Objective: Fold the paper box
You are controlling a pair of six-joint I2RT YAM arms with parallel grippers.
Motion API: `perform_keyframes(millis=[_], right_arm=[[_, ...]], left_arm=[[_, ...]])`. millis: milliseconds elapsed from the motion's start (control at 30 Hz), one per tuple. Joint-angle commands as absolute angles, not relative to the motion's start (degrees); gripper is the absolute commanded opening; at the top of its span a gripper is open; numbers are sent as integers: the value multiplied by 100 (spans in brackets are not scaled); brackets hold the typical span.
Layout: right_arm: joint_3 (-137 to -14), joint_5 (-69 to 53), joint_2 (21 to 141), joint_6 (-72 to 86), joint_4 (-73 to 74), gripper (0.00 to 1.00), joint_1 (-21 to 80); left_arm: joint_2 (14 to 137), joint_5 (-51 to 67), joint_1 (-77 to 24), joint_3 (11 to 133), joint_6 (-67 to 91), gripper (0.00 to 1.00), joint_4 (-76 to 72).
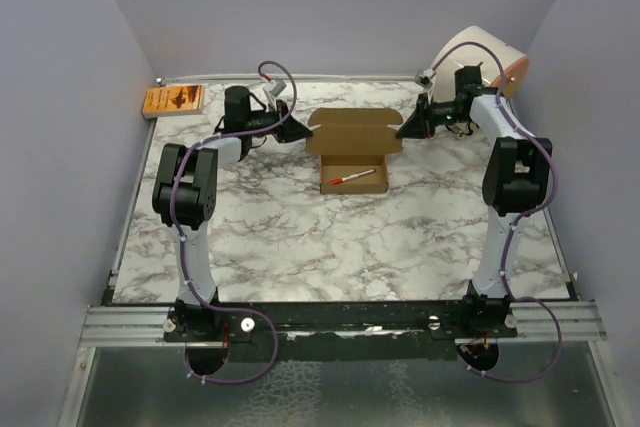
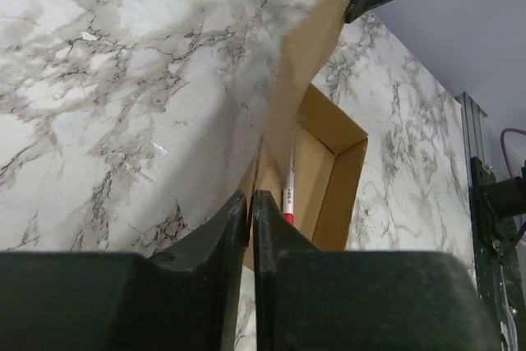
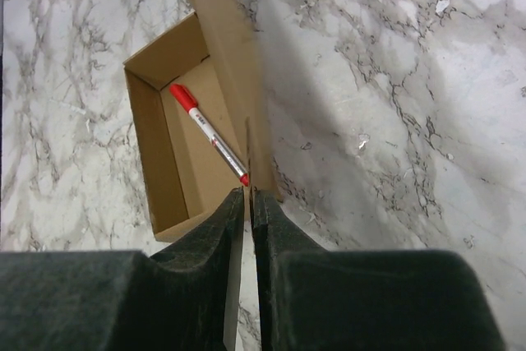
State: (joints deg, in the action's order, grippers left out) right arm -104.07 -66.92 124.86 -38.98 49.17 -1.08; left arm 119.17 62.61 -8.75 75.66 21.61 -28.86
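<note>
"What's the biggest thing there?"

"The marble table (image 1: 300, 247), and on it, at the far right corner, a big white cylinder (image 1: 482, 55)."

"And the paper box (image 1: 355, 142)?"

"Middle of the table, toward the far side, between the two arms. It's an open brown tray with its lid panel raised off the far wall. I can't tell how steeply it leans."

"Anything else lying about?"

"A small orange packet (image 1: 174, 99) in the far left corner, well apart from the box."

"What are the claws doing?"

"The left gripper (image 2: 251, 196) has its two fingers pressed almost together on the lid's left edge – only the thin card sits between them. The right gripper (image 3: 249, 192) does the same at the lid's right edge – jaws nearly closed, the card's edge nipped between them."

"So both have hold of it?"

"Both, one at each end of the lid."

"Is the tray empty?"

"No. A pen (image 3: 209, 133) with a red cap lies slantwise on its floor."
</note>
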Motion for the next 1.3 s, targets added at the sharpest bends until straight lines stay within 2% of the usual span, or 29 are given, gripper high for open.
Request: perform_keyframes(millis=[0, 67, 200, 333, 733, 967, 1100, 1267], right_arm=[[-10530, -6891, 12527, -3997, 5029, 9, -114], [-10481, -6921, 12484, -4007, 5037, 5, -114], [-10242, -6991, 12244, -3968, 4932, 1, -106], [-9661, -6948, 11721, -3637, 4362, 1, -68], [-7073, -6101, 9793, -1603, 1076, 1, 260], [-6260, -4385, 9270, -866, -37, 1, 952], [-6108, -3027, 9232, -525, -553, 1, 1295], [-5796, -1916, 9057, -255, -1313, 1, 1599]], left_arm=[[11715, 6491, -899, 7396, 2127, 5, -3177], [11635, 6464, -901, 7302, 2124, 0, -3254], [11272, 6158, -935, 6879, 2121, 0, -3672], [10758, 5554, -1074, 6332, 1923, 0, -3970], [9342, 2891, -1824, 5075, 1194, 0, -3907], [9092, 1505, -2350, 4689, 1337, 0, -4189], [9104, 995, -2572, 4667, 1373, 0, -4194], [9124, 504, -2809, 4565, 1385, 0, -4273]])
